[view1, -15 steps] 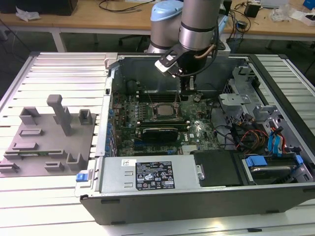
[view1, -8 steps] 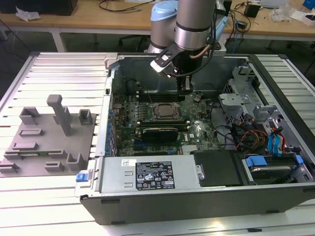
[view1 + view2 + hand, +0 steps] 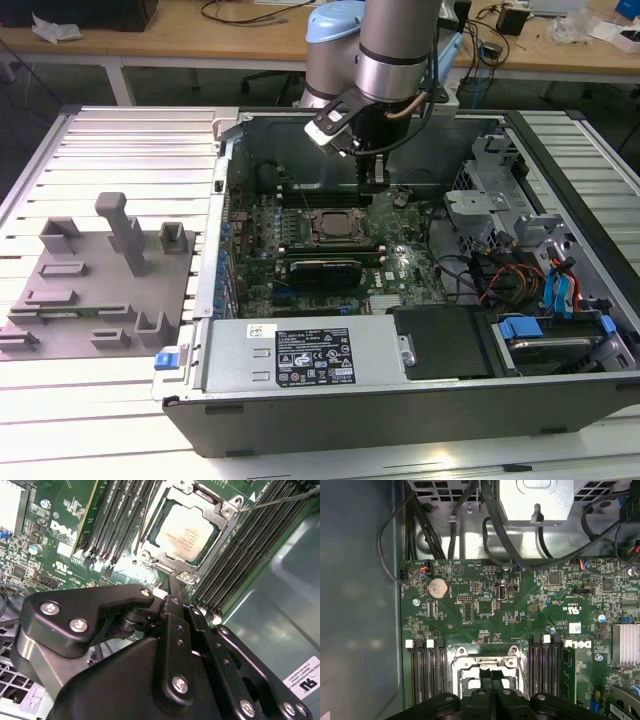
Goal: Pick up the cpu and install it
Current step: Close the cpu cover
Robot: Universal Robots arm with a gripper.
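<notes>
Silver-topped, the cpu lies seated in the socket frame on the green motherboard. We see the gripper close by it, fingers pressed together, empty.

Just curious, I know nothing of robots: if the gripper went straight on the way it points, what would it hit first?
Probably the metal socket frame around the cpu, near its edge; depth is unclear.

Ribbed metal table: grey fixture plate, open computer case side by side.
</notes>
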